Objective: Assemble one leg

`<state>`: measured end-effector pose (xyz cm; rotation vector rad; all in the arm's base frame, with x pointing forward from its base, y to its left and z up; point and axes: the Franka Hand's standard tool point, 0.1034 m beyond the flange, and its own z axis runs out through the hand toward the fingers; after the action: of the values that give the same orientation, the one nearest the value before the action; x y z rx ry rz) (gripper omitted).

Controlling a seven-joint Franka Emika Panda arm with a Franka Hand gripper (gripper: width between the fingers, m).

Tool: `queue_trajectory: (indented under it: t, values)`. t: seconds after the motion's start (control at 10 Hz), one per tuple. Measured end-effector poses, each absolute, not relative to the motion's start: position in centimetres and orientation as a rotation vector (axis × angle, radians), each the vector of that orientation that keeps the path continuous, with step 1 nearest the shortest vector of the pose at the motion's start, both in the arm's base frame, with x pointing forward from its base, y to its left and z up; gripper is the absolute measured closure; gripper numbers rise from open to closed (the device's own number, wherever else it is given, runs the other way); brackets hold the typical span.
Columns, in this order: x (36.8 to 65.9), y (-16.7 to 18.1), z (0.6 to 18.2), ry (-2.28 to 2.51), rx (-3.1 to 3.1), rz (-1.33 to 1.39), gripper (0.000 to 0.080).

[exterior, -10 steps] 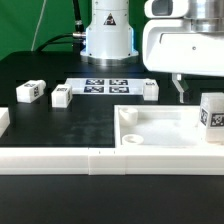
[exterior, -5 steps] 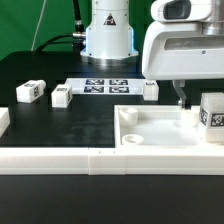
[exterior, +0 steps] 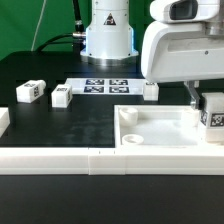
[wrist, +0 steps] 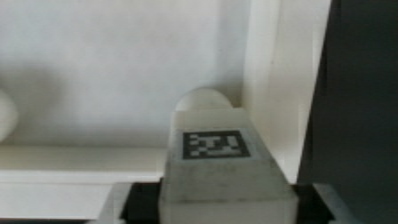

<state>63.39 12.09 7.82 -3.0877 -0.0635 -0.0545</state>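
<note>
A leg [exterior: 213, 113], a small white block with a marker tag, stands upright on the far right of the large white tray-like part [exterior: 160, 128]. My gripper [exterior: 203, 100] has come down around this leg. In the wrist view the leg [wrist: 217, 150] stands between my two fingers [wrist: 146, 206], tag facing the camera, with a dark finger pad on each side. The jaws are closing on it. Three more legs lie on the black table: one [exterior: 28, 91] and another [exterior: 62, 96] at the exterior view's left, and a third [exterior: 150, 90] near the middle.
The marker board [exterior: 105, 85] lies flat in front of the robot base [exterior: 108, 35]. A long white rail [exterior: 90, 160] runs along the front. A white block [exterior: 3, 120] sits at the exterior view's left edge. The tray has a corner hole [exterior: 130, 138].
My gripper has turned in place and now straddles the upright leg on the tray. The leg and the other parts have not moved.
</note>
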Motion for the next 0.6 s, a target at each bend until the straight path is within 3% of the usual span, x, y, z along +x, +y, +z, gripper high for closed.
queue_trajectory:
  t: [0.3,0.6]
  values:
    - [63.37,12.13,7.82,0.040,-3.085,-0.056,0.0508]
    - [63.12,12.25,7.75,0.661,-3.009,-0.059,0.0508]
